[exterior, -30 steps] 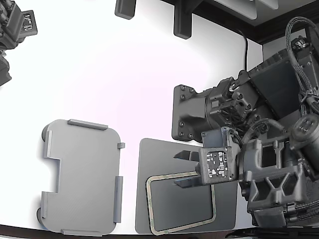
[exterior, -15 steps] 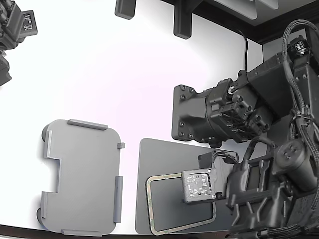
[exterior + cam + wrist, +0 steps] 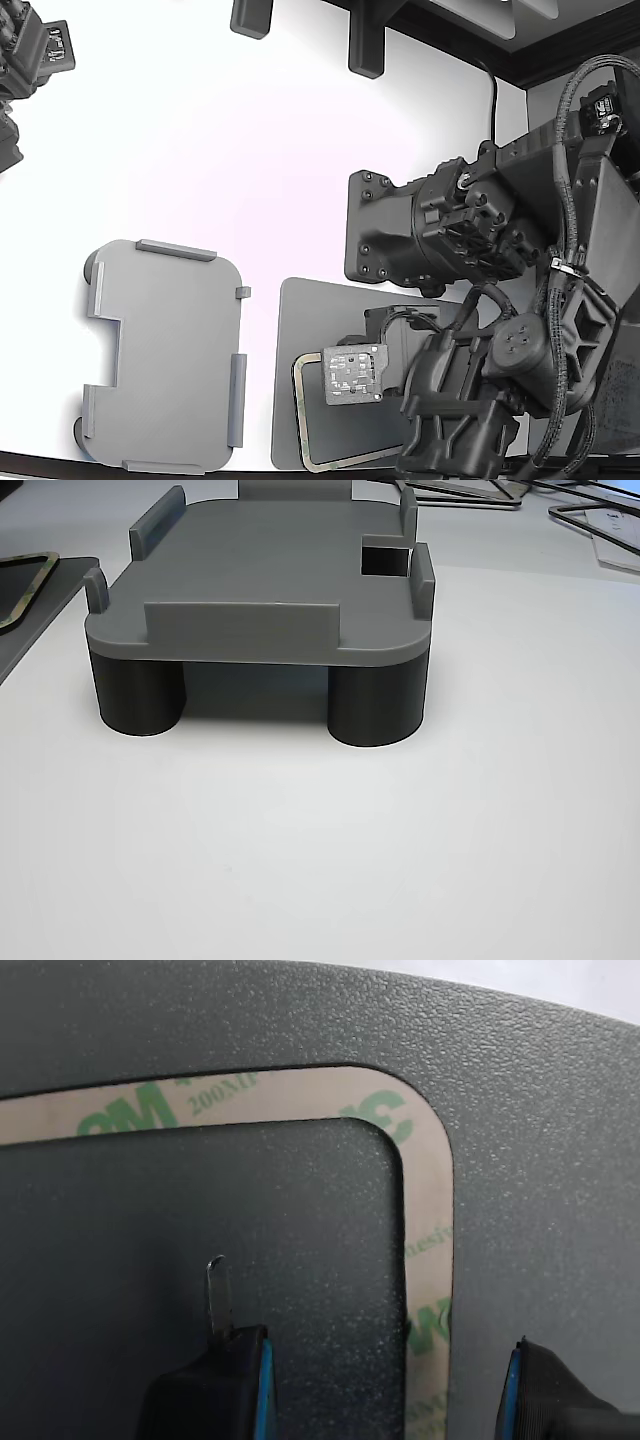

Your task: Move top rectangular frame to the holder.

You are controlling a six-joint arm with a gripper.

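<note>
The top rectangular frame [image 3: 298, 410] is a thin beige ring with green print. It lies flat on a dark grey mat [image 3: 310, 320] at the bottom centre of the exterior view. In the wrist view my gripper [image 3: 380, 1360] is open and empty just above the mat. One finger with a thin blade tip [image 3: 215, 1295] is inside the ring, the other finger [image 3: 560, 1390] outside, so they straddle one side strip of the frame [image 3: 430, 1250]. In the exterior view my wrist module [image 3: 352, 375] hides the fingers. The light grey holder [image 3: 160, 355] stands to the exterior view's left, empty; the other view shows it [image 3: 260, 590] on dark round feet.
My arm's dark body [image 3: 430, 235] fills the exterior view's right. A second arm [image 3: 30, 60] sits at the top left corner. Two dark posts [image 3: 365, 40] stand at the back. In the other view, more thin frames [image 3: 600, 520] lie behind the holder.
My wrist has swung toward the exterior view's left and come lower over the frame, covering more of the frame's right part. The frame, mat and holder have not moved.
</note>
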